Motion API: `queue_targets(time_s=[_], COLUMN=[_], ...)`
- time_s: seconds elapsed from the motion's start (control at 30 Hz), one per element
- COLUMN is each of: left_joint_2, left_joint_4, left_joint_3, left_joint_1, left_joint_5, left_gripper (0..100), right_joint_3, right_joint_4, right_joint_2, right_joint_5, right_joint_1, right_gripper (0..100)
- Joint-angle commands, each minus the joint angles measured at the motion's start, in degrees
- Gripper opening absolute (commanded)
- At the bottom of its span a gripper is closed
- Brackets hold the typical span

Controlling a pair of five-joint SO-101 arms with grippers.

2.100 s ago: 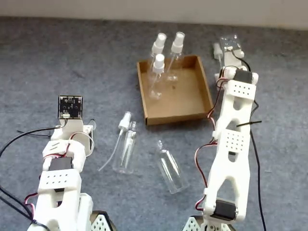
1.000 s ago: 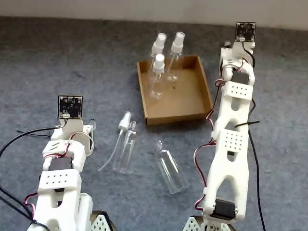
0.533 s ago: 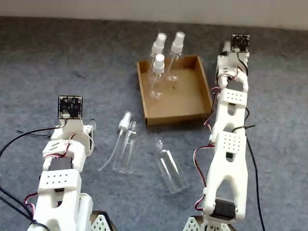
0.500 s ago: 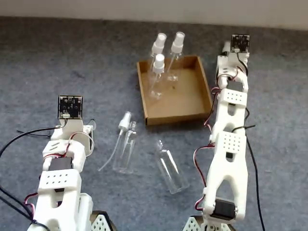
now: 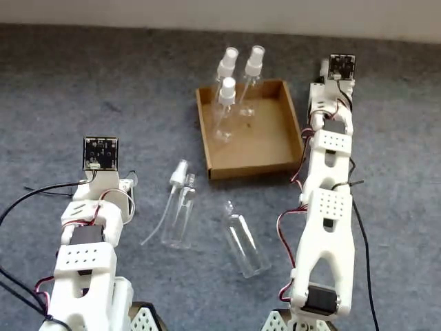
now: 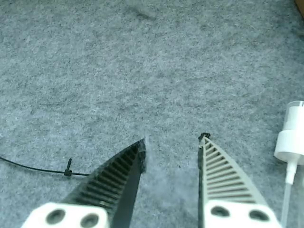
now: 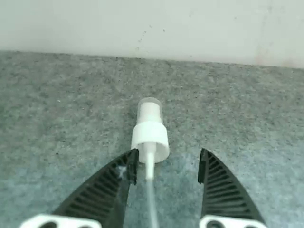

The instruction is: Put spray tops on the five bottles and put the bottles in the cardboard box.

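A white spray top (image 7: 150,134) lies on the grey carpet, its tube pointing back at the wrist. My right gripper (image 7: 166,159) is open with a finger on each side of the tube, at the far right beside the cardboard box (image 5: 279,155). Three bottles with tops fitted (image 5: 227,89) stand in the box's far left part. Two clear bottles without tops (image 5: 180,215) (image 5: 244,243) lie in front of the box. A loose spray top (image 5: 179,172) rests by the left one. My left gripper (image 6: 173,141) is open over bare carpet, with that top (image 6: 290,140) off to one side.
The right arm (image 5: 327,200) stretches along the box's right side. The left arm (image 5: 93,221) sits at the near left, with a black cable (image 6: 33,167) on the carpet beside it. A pale wall borders the far edge of the carpet.
The right wrist has swung over the far-right spray top and come down toward it, drawing slightly back. The left arm, the bottles and the box have not moved.
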Motion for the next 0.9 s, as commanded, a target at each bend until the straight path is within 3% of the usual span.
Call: queue_targets(time_s=[0.0,0.17,0.4,0.5,0.87], left_joint_2=[-0.57,-0.57,-0.57,-0.57,-0.57], left_joint_4=[-0.70,-0.70,-0.70,-0.70,-0.70], left_joint_3=[-0.22,-0.22,-0.22,-0.22,-0.22], left_joint_1=[0.84,0.84,0.84,0.92,0.92], left_joint_5=[0.44,0.44,0.44,0.44,0.44], left_gripper=[17,17,17,17,17], right_joint_3=[-0.84,-1.27,-1.36,-1.45,-16.66], right_joint_4=[-1.45,-1.45,-1.45,-0.84,29.67], right_joint_2=[-1.01,0.92,1.10,0.84,-2.42], right_joint_5=[-0.35,-0.35,-0.35,-0.35,0.00], right_joint_1=[-0.75,-0.84,-0.66,-0.31,0.22], right_gripper=[17.3,16.3,0.9,0.4,0.4])
